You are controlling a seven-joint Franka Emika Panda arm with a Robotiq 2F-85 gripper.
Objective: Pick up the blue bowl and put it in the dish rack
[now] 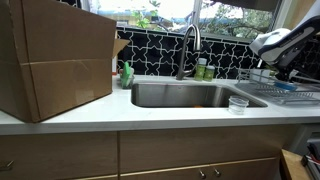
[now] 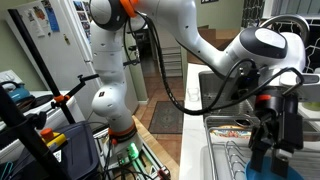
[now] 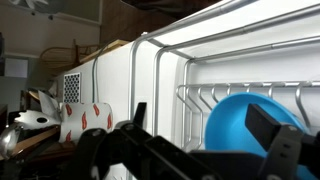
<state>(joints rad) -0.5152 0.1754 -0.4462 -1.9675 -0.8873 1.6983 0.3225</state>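
The blue bowl (image 3: pixel 240 120) stands tilted inside the dish rack (image 3: pixel 160 60), leaning against its thin upright wires. My gripper (image 3: pixel 205 125) is open. Its fingers are spread wide in front of the bowl; the right finger overlaps the bowl's face and the left finger is clear of it. In an exterior view the gripper (image 1: pixel 288 68) hangs low over the dish rack (image 1: pixel 262 80) at the right end of the counter, with the bowl (image 1: pixel 285 87) showing below it. In an exterior view the gripper (image 2: pixel 272 140) reaches down into the rack (image 2: pixel 232 155).
A steel sink (image 1: pixel 190 95) with a faucet (image 1: pixel 186 50) sits mid-counter. A small clear cup (image 1: pixel 238 102) stands on the counter edge by the rack. A large cardboard box (image 1: pixel 55 60) fills the left side. A green soap bottle (image 1: pixel 127 74) stands by the sink.
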